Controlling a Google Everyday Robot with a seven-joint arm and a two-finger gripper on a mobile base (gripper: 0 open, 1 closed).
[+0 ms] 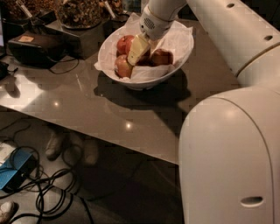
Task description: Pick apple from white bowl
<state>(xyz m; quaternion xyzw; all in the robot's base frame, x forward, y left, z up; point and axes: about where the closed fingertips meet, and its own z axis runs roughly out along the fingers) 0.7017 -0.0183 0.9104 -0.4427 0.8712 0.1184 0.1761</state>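
Observation:
The white bowl (183, 54) stands on the grey table, lined with crumpled white paper and holding several apples. A deep-red apple (161, 57) lies at the right of the pile; no sticker shows on it. Two paler red-yellow apples lie at the left, one at the back (124, 43) and one at the front (123, 67). My gripper (138, 50) reaches down from above into the middle of the bowl. It sits among the apples, just left of the deep-red one and touching the pile. What is under it is hidden.
A black box (35, 46) with a cable and dark bowls of snacks (78, 13) stand at the table's back left. The table's front edge (109, 144) runs diagonally. Cables and a blue device (15, 170) lie on the floor. My white body (232, 153) fills the right foreground.

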